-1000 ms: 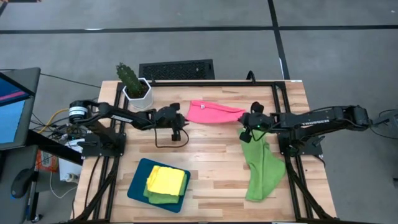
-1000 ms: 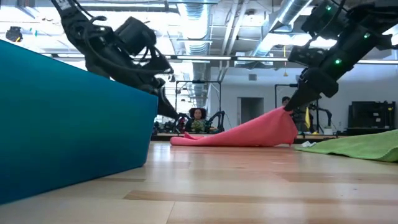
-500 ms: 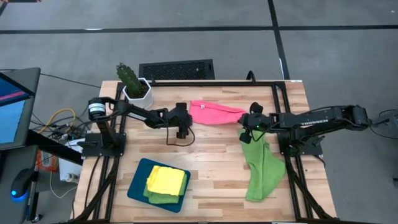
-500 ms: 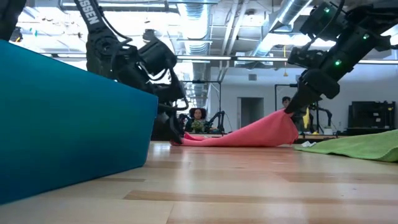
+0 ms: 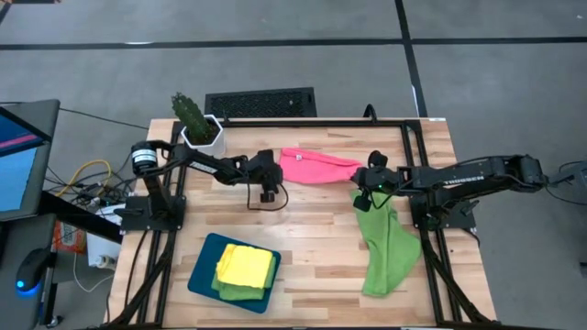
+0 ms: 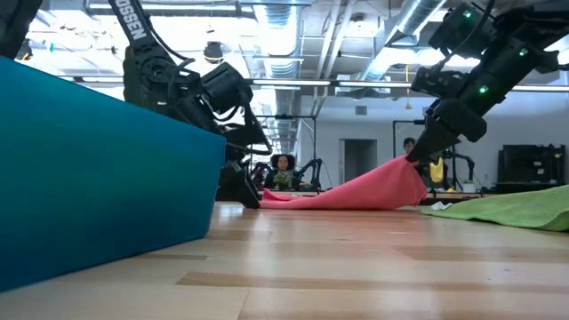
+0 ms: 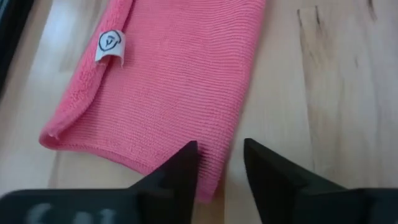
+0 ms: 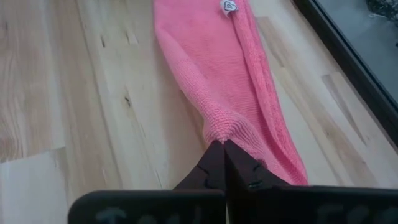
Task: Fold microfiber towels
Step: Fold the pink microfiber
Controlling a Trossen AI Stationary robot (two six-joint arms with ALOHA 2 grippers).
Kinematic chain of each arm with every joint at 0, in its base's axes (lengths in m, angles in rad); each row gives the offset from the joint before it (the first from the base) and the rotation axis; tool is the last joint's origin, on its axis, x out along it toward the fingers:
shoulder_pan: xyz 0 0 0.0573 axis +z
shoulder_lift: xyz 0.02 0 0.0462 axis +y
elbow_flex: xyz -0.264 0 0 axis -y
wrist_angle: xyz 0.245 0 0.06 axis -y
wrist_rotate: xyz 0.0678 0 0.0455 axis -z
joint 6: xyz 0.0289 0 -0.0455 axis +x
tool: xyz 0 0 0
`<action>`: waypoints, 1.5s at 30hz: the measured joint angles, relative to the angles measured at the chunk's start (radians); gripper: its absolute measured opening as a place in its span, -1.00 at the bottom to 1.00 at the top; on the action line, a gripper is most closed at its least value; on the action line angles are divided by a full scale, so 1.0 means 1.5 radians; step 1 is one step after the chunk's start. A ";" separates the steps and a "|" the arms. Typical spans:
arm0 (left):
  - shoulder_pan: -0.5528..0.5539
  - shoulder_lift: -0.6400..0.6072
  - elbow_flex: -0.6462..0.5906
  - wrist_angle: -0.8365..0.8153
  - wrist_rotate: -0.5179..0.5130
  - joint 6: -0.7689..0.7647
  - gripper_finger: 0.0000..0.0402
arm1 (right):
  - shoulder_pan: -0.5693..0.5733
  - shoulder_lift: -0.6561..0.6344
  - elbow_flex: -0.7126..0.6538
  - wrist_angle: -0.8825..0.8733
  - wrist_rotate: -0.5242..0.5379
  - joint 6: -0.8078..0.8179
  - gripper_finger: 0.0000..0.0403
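The soft pink microfiber towel [image 5: 318, 166] lies stretched on the pale wooden plank table [image 5: 312, 247] between the two grippers: the right gripper [image 8: 219, 163] has its fingers pressed together on one bunched end, lifting it clear of the wood, while the left gripper [image 7: 221, 167] sits low at the opposite end with its fingers apart, straddling the corner of the cloth's edge but not yet closed on it. The main risk is at that left corner. One finger looks to rest over the cloth and the other over bare wood, so a closing pinch may catch only a thin edge, or push the fabric along the table instead of trapping it. If the right arm pulls before the left has a firm hold, the towel would probably drag toward the right gripper and bunch. A limp lime green microfiber towel [image 5: 385, 252] lies just under and beyond the right gripper and could be snagged. In the low view a dark teal flat tray [image 6: 98, 169] blocks much of the near side, and whether the left fingertips touch the table cannot be made out.
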 joint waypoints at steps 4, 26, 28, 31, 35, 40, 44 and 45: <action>0.014 0.009 0.000 -0.006 0.018 -0.007 -0.66 | 0.000 0.000 0.000 0.002 0.000 0.000 -0.95; -0.104 -0.300 0.151 -0.425 -0.268 -0.181 -1.00 | 0.048 -0.007 0.196 -0.179 0.137 0.028 -0.97; -0.102 -0.327 0.150 -0.442 -0.251 -0.201 -1.00 | 0.054 -0.007 0.207 -0.184 0.135 0.039 -0.97; -0.104 -0.359 0.151 -0.473 -0.216 -0.245 -1.00 | 0.074 -0.007 0.218 -0.187 0.125 0.053 -0.97; -0.119 -0.367 0.151 -0.528 -0.199 -0.288 -1.00 | 0.111 -0.007 0.224 -0.186 0.123 0.060 -0.97; -0.116 -0.345 0.143 -0.540 -0.199 -0.290 -1.00 | 0.114 -0.002 0.225 -0.186 0.128 0.073 -0.97; -0.087 -0.308 0.129 -0.485 -0.196 -0.245 -1.00 | 0.074 0.030 0.223 -0.178 0.133 0.067 -0.97; -0.074 -0.292 0.128 -0.477 -0.199 -0.225 -1.00 | 0.058 0.041 0.220 -0.167 0.141 0.060 -0.97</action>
